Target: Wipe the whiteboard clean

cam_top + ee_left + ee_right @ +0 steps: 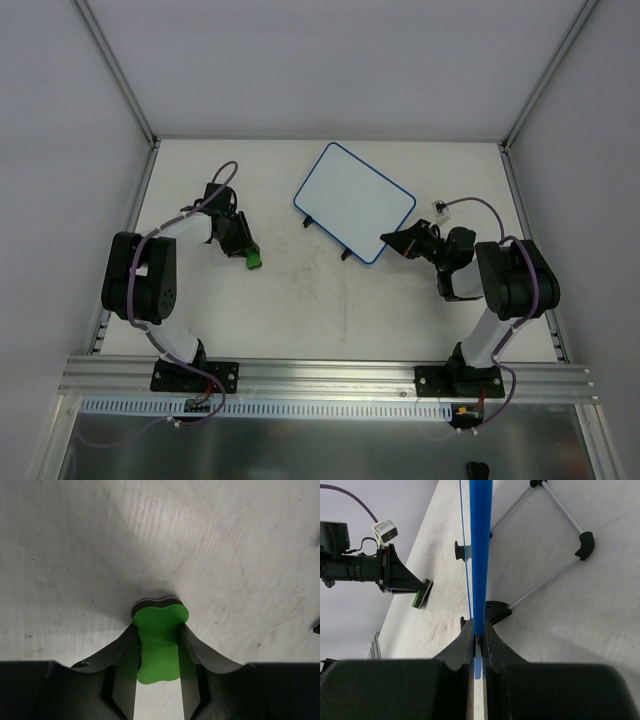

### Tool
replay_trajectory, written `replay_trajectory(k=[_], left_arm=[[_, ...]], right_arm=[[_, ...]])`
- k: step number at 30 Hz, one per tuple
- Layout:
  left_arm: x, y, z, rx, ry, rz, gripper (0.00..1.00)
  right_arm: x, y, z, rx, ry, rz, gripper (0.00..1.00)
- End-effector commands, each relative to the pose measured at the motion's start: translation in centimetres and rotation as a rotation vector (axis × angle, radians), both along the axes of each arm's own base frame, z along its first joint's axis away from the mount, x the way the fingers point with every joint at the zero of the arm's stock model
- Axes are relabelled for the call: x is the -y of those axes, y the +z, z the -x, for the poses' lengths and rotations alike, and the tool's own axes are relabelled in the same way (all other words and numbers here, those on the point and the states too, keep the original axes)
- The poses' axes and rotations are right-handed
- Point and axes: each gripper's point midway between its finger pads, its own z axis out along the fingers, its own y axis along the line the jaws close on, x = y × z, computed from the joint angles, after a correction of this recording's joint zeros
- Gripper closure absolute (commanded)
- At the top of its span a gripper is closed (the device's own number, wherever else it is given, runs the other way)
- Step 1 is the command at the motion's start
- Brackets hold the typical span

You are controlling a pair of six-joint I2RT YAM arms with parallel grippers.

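The whiteboard (355,202) is a white rectangle with a blue rim, tilted diagonally at the table's centre back, its two black feet toward the near-left edge. My right gripper (392,240) is shut on the board's near-right corner; in the right wrist view the blue rim (481,555) runs edge-on out of the pinched jaws of that gripper (480,639). My left gripper (246,252) is shut on the green bone-shaped eraser (254,260), left of the board and apart from it. The left wrist view shows the eraser (159,645) clamped between both fingers, its felt side toward the table.
White enclosure walls stand on three sides, with metal corner posts (115,70). An aluminium rail (320,372) runs along the near edge where both arm bases are bolted. The tabletop (300,300) shows faint scuff marks between the arms.
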Motion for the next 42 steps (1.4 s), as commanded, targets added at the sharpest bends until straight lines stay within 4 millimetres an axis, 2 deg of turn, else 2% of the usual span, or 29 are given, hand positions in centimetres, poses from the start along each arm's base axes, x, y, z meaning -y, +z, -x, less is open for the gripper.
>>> replay_trajectory(k=[1,7,8,10,11,16,18,19,20,25,26,30,33,35,37,42], left_arm=[[-1.8,-0.1,3.6,-0.058,-0.027,-0.089,0.98],[-3.1,0.4,4.5,-0.023,0.006,-0.153,0.97],[-3.3,0.5,4.6,-0.018,0.013,-0.164,0.85],[-3.8,0.8,4.6,0.001,0.029,-0.190,0.54],[-3.8,1.1,4.6,0.014,0.027,-0.191,0.02],[-4.4,3.1,4.3,0.101,0.062,-0.223,0.01],[-5.6,4.3,4.5,0.167,0.111,-0.265,0.01],[-6.0,5.6,4.5,0.224,0.136,-0.272,0.01],[-6.9,5.3,4.9,0.241,0.168,-0.308,0.01],[-8.9,6.4,6.2,0.396,0.261,-0.353,0.01],[-9.2,6.9,6.7,0.449,0.279,-0.349,0.01],[-10.4,9.4,6.5,0.645,0.345,-0.357,0.01],[-11.2,10.4,6.8,0.715,0.355,-0.386,0.01],[-11.6,10.4,7.1,0.730,0.362,-0.405,0.01],[-11.6,10.1,7.4,0.736,0.363,-0.400,0.01],[-11.1,10.4,7.6,0.771,0.335,-0.378,0.01]], right_arm=[[-0.3,4.7,-0.7,0.257,0.021,-0.007,1.00],[-0.4,4.7,-0.7,0.260,0.025,-0.008,1.00],[-0.3,4.7,-0.7,0.257,0.022,-0.007,1.00],[-0.3,4.7,-0.7,0.260,0.022,-0.006,1.00],[-0.4,4.7,-0.7,0.259,0.024,-0.008,1.00],[-0.3,4.7,-0.6,0.258,0.022,-0.006,1.00],[-0.3,4.7,-0.7,0.258,0.021,-0.006,1.00],[-0.3,4.7,-0.7,0.260,0.021,-0.006,1.00],[-0.3,4.7,-0.7,0.260,0.022,-0.006,1.00],[-0.3,4.7,-0.7,0.257,0.021,-0.007,1.00],[-0.3,4.7,-0.7,0.257,0.020,-0.008,1.00],[-0.3,4.6,-0.8,0.253,0.019,-0.009,0.98],[-0.2,4.7,-0.8,0.259,0.014,-0.007,0.94],[-0.2,4.6,-0.7,0.257,0.013,-0.005,0.90],[-0.2,4.7,-0.8,0.257,0.013,-0.007,0.81],[-0.2,4.7,-0.8,0.257,0.010,-0.006,0.74]])
